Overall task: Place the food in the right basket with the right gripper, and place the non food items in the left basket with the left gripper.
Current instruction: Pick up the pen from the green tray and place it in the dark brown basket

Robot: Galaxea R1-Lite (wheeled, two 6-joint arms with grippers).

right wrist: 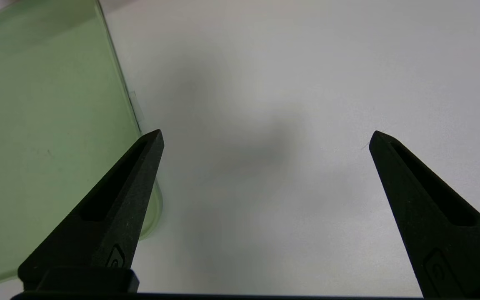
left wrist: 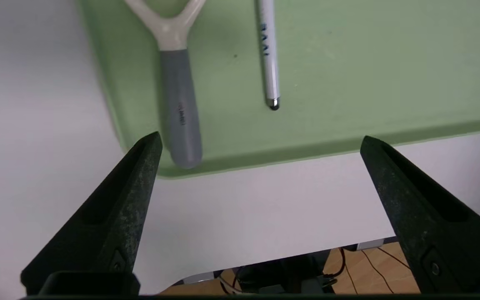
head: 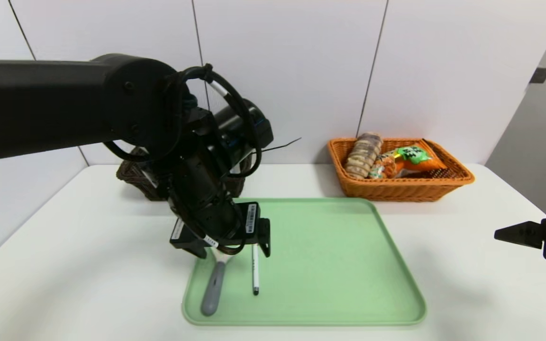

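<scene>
My left end effector [head: 228,246] hung over the near-left corner of the green tray [head: 339,265], released, its jaws spread wide with nothing between them; in the left wrist view its fingertips [left wrist: 150,146] framed the tray's near edge. The white peeler with grey handle [head: 212,291] lay at about seven o'clock on the tray, handle toward me; the slim white pen [head: 255,270] lay just beside it, parallel but not touching. I judged the step in hand to be picking one of these two; to do it well I needed to centre the jaws across the narrow width of the piece, not along it, come down until the tips nearly met the tray floor, and close slowly, since the pen would roll and the peeler's handle looked smooth; keeping the neighbour outside the jaws mattered, as they lay close. The left basket [head: 133,177], dark brown, stood at ten o'clock behind my arm, mostly hidden, so I could not tell what it held; I saw no puzzle cube anywhere. The right basket [head: 443,187], at one o'clock beyond the tray, held the striped bread loaf [head: 363,154] and the orange snack bag [head: 408,161] side by side, so the food looked done. My right end effector [head: 503,233] waited at three o'clock above the bare worktop [head: 467,265], released and empty.
</scene>
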